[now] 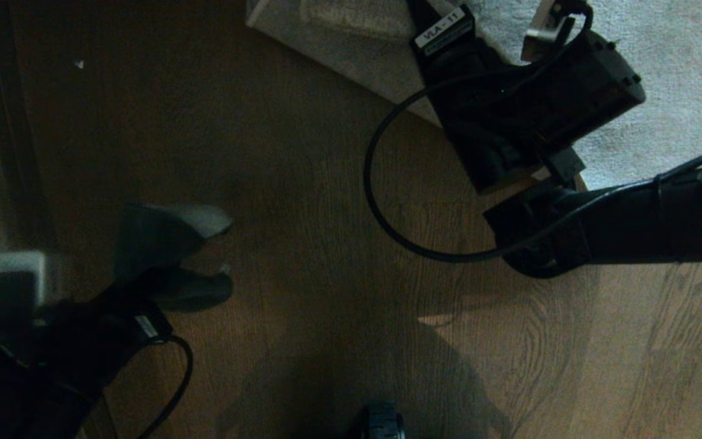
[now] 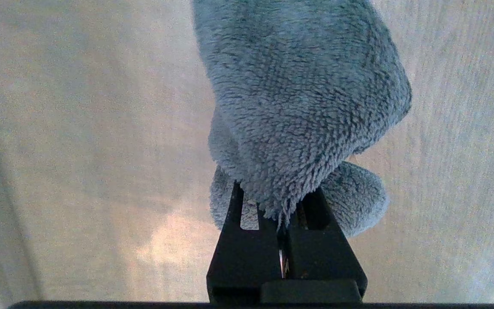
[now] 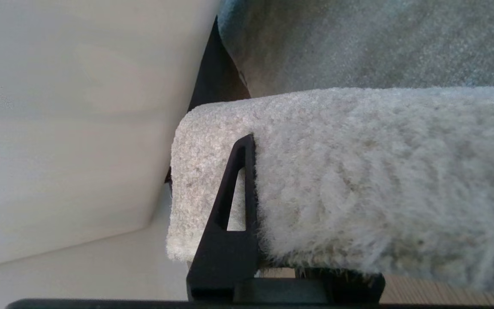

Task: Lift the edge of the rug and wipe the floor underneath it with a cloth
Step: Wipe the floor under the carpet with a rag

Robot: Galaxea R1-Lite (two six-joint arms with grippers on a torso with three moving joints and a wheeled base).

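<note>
In the head view the right gripper (image 1: 546, 36) sits at the rug edge (image 1: 351, 67), its fingers hidden — the right wrist view shows them clamped on the lifted pile (image 3: 337, 171). The left gripper (image 2: 282, 201) pinches the cloth (image 2: 298, 94) above the floor (image 1: 302, 244) — blurred in the head view, lower left.

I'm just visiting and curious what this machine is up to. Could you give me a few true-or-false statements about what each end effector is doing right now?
1. The left end effector is shut on the cloth. True.
2. The right end effector hangs empty. False: it grips the rug edge.
3. The cloth is bright red. False: it is plush grey.
4. The floor is brown wood. True.
</note>
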